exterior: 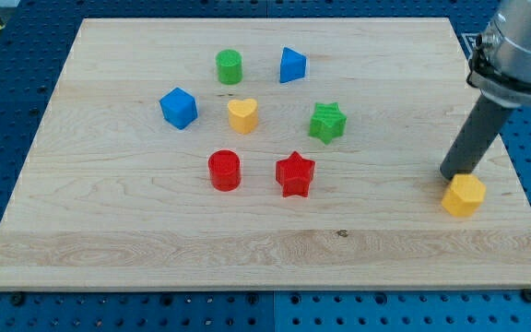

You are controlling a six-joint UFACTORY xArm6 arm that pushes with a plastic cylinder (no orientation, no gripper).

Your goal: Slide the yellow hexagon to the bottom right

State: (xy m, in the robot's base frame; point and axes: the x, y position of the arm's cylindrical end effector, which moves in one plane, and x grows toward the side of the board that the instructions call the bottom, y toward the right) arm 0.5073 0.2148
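Observation:
The yellow hexagon (pixel 464 195) lies near the right edge of the wooden board (pixel 136 249), in its lower right part. My tip (pixel 451 175) stands just above and left of the hexagon, touching or almost touching its upper left side. The dark rod slants up to the arm at the view's top right.
A green cylinder (pixel 230 66), a blue triangular block (pixel 291 65), a blue cube (pixel 179 107), a yellow heart (pixel 242 115), a green star (pixel 326 122), a red cylinder (pixel 224 171) and a red star (pixel 294 173) sit in the board's middle.

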